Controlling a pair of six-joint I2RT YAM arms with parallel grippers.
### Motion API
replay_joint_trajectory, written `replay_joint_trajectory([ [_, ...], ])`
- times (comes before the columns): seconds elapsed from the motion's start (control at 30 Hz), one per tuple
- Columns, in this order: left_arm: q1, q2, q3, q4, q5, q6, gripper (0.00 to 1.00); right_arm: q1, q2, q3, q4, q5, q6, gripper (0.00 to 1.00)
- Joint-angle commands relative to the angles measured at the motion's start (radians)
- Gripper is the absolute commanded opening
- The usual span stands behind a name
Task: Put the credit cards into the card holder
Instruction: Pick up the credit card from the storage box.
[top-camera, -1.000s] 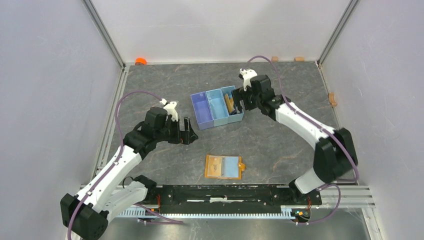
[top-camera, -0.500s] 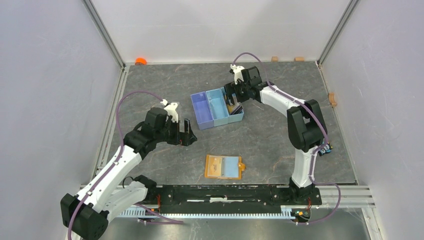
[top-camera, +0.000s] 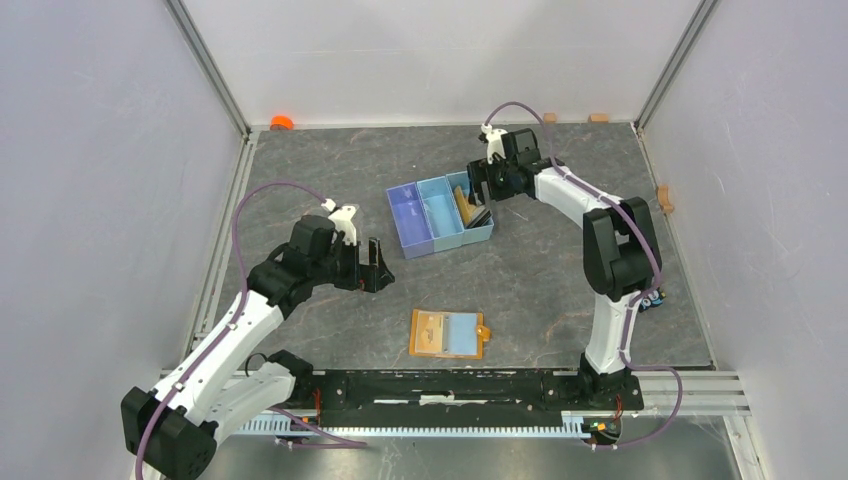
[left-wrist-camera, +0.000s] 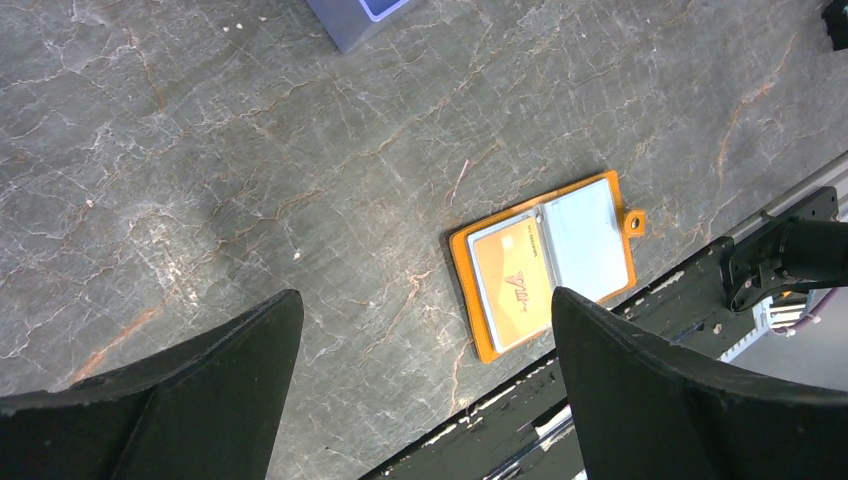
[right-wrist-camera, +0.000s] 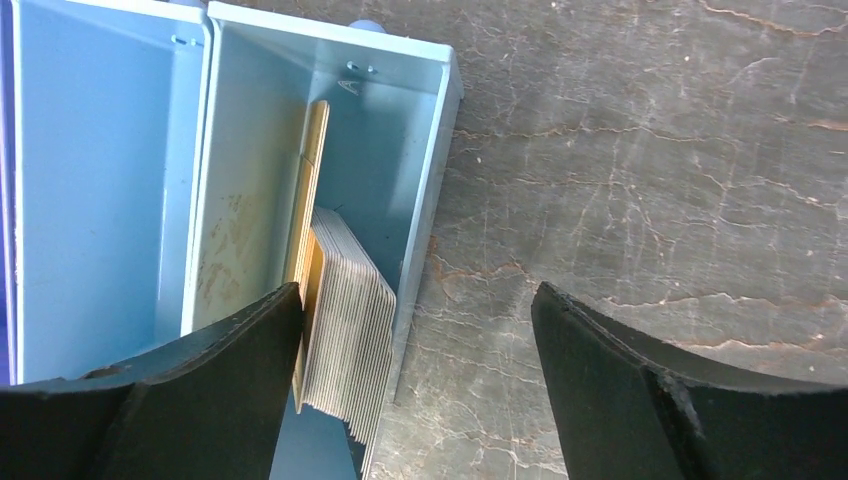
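The card holder (top-camera: 446, 334) (left-wrist-camera: 545, 262) lies open and flat near the front rail, with a gold-yellow card in its left panel and a light-blue panel on its right. A stack of credit cards (right-wrist-camera: 350, 310) (top-camera: 468, 207) stands on edge in the right compartment of the blue tray (top-camera: 408, 222) (right-wrist-camera: 435, 180). My right gripper (top-camera: 487, 188) (right-wrist-camera: 418, 300) is open and straddles the tray's right wall, one finger inside beside the cards and the other over the table. My left gripper (top-camera: 374, 266) (left-wrist-camera: 428, 300) hangs open and empty to the upper left of the card holder.
The tray's left and middle compartments hold nothing. An orange object (top-camera: 282, 122) sits in the back left corner. Small tan blocks (top-camera: 598, 117) lie along the back and right edges. The black base rail (top-camera: 450, 385) (left-wrist-camera: 780, 250) runs just in front of the card holder.
My right gripper has swung about over the tray's right compartment, and the tray has slid a little to the right. The left arm and the card holder have not moved.
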Motion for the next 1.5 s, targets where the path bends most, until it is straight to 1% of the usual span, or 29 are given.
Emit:
replay_joint_trajectory([
  [0.0,0.008,-0.001,0.008,0.015,0.03,0.037,1.0,-0.012,-0.086,-0.003,-0.006,0.002,-0.008,0.87],
  [0.1,0.008,0.002,0.007,0.017,0.04,0.036,1.0,-0.012,-0.106,-0.004,-0.005,0.004,-0.011,0.82],
  [0.17,0.008,0.005,0.006,0.017,0.046,0.035,1.0,-0.012,-0.11,-0.002,-0.004,0.0,-0.014,0.76],
  [0.3,0.008,0.007,0.005,0.018,0.051,0.034,1.0,-0.012,-0.109,0.0,-0.013,-0.019,-0.026,0.61],
  [0.37,0.008,0.008,0.005,0.02,0.052,0.034,1.0,-0.012,-0.108,-0.007,-0.013,-0.028,-0.028,0.58],
  [0.63,0.008,0.01,0.005,0.02,0.057,0.034,1.0,0.001,-0.172,-0.06,0.022,-0.061,-0.032,0.61],
  [0.67,0.008,0.011,0.005,0.021,0.058,0.034,1.0,0.006,-0.172,-0.058,0.02,-0.06,-0.036,0.63],
  [0.73,0.008,0.013,0.005,0.021,0.059,0.034,1.0,0.019,-0.169,-0.055,0.012,-0.05,-0.047,0.73],
  [0.8,0.008,0.014,0.005,0.022,0.06,0.035,1.0,0.029,-0.158,-0.052,0.013,-0.04,-0.053,0.79],
  [0.93,0.007,0.016,0.003,0.021,0.062,0.034,1.0,0.043,-0.113,-0.03,0.002,-0.013,-0.047,0.8],
  [1.03,0.008,0.019,0.003,0.021,0.065,0.035,1.0,0.049,-0.081,-0.013,-0.004,-0.002,-0.036,0.75],
  [1.17,0.008,0.021,0.004,0.021,0.068,0.034,1.0,0.052,-0.069,-0.011,-0.018,0.051,-0.032,0.61],
  [1.3,0.008,0.022,0.003,0.021,0.072,0.034,1.0,0.052,-0.08,-0.012,-0.031,0.1,-0.032,0.5],
  [1.4,0.008,0.022,0.003,0.021,0.074,0.034,1.0,0.053,-0.096,-0.009,-0.035,0.116,-0.032,0.43],
  [1.47,0.008,0.02,0.004,0.023,0.074,0.034,1.0,0.052,-0.105,-0.007,-0.035,0.116,-0.032,0.42],
])
